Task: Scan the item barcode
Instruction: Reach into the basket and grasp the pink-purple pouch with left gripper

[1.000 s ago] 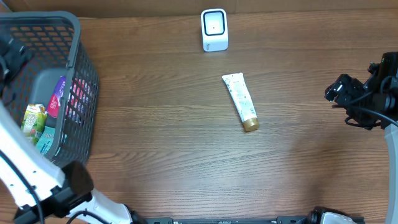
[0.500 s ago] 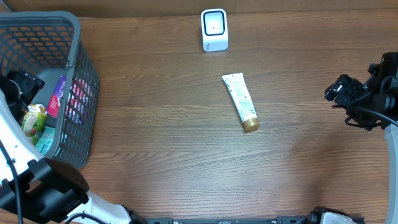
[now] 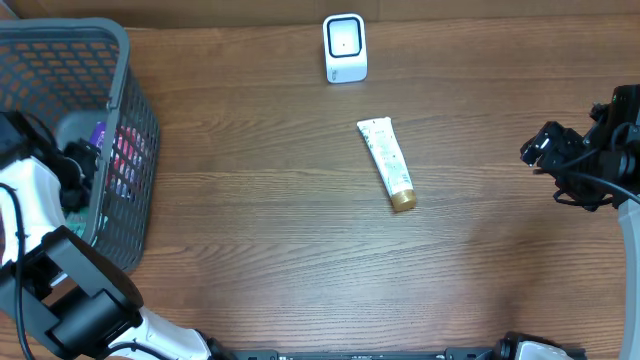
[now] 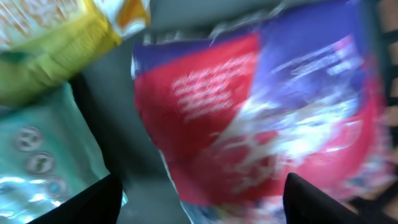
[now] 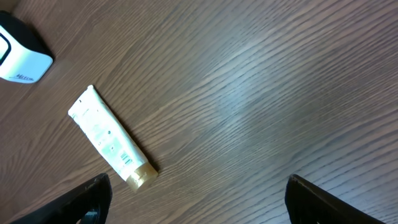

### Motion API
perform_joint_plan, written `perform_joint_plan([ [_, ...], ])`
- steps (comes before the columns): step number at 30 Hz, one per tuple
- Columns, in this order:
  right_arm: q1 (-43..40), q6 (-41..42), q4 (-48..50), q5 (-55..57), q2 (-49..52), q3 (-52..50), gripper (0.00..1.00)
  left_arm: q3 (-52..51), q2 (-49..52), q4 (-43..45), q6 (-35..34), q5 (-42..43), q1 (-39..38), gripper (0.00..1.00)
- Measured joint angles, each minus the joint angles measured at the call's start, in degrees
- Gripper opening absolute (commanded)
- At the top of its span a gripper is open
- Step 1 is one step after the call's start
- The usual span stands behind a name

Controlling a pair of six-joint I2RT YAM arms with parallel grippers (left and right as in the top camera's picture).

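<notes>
The left gripper (image 4: 200, 200) hangs inside the grey mesh basket (image 3: 122, 62) at the table's (image 3: 250, 230) left edge. Its jaws are spread wide with nothing between them, presumably so they can straddle whichever item is chosen. Directly beneath sits a red-and-purple pouch (image 4: 261, 112), the likeliest pick since it fills the space under the fingers. The wrist view is blurred, so neither its print nor any barcode can be read. A yellow-green carton (image 4: 50, 56) and a teal packet (image 4: 37, 162) crowd in beside it on the basket floor. A white tube (image 3: 386, 160) with a gold cap lies flat on the wood near the middle. It is well apart from the basket and a little in front of the small white barcode scanner (image 3: 345, 47), which stands upright at the far edge with its window facing the work area. The right gripper (image 5: 202, 198) hovers over bare wood on the right side, also open and empty. It is held back there, apparently to leave the scanner's approach free.
</notes>
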Motion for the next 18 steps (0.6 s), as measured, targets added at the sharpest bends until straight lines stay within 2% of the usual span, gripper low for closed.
perform_joint_plan([
  [5, 0.0, 0.0, -0.2, 0.0, 0.0, 0.0, 0.9, -6.5, 0.0, 6.8, 0.0, 0.7, 0.0, 0.68],
  [8, 0.0, 0.0, -0.3, 0.0, 0.0, 0.0, 0.9, -8.4, -0.1, 10.0, 0.0, 1.2, 0.0, 0.58],
  [9, 0.0, 0.0, -0.2, 0.0, 0.0, 0.0, 0.9, -8.9, -0.2, 10.8, 0.0, 1.4, 0.0, 0.52],
  [11, 0.0, 0.0, -0.2, 0.0, 0.0, 0.0, 0.9, -9.3, -0.4, 11.5, -0.1, 1.5, -0.3, 0.26],
  [13, 0.0, 0.0, -0.3, 0.0, 0.0, 0.0, 0.9, -9.3, -0.6, 11.8, -0.1, 1.5, -0.5, 0.06],
  [18, 0.0, 0.0, -0.4, 0.0, 0.0, 0.0, 0.9, -9.3, -1.2, 11.7, 0.0, 0.9, -0.7, 0.04],
])
